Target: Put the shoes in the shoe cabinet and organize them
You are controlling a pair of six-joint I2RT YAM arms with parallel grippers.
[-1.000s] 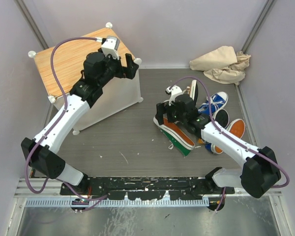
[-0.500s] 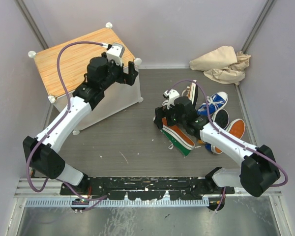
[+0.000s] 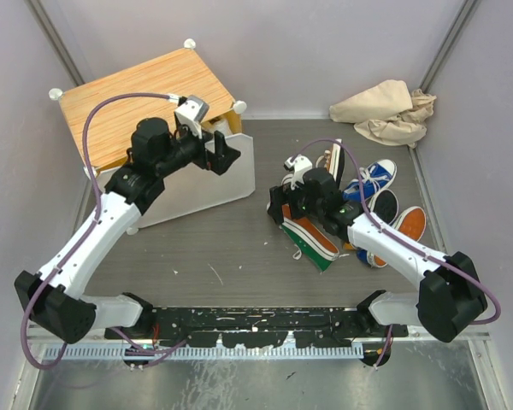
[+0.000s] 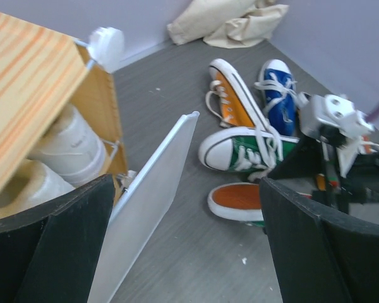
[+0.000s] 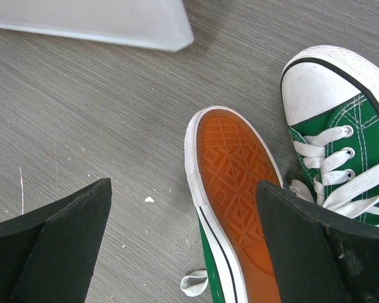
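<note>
Shoe cabinet [image 3: 145,96]: boxy, light striped wood top, white round corner knobs; front partly hidden behind left arm.
Door [image 4: 148,189]: smooth pale panel, standing ajar; hinge side not visible.
Inside cabinet: white shoes [image 4: 69,144], blurred, only partly seen.
Left gripper [image 3: 218,152]: at free edge of door, fingers wide apart, holding nothing.
Green shoes [image 3: 312,235]: on floor, well right of cabinet; one on its side, orange grid-patterned sole showing, heel cut off.
Right gripper [image 5: 183,189]: above that sole, spread fully, empty.
Blue shoe [image 3: 374,179], orange shoe [image 3: 408,224]: farther right of cabinet, partly covered by right arm.
Beige cloth [image 3: 385,109]: crumpled, far right of cabinet.
</note>
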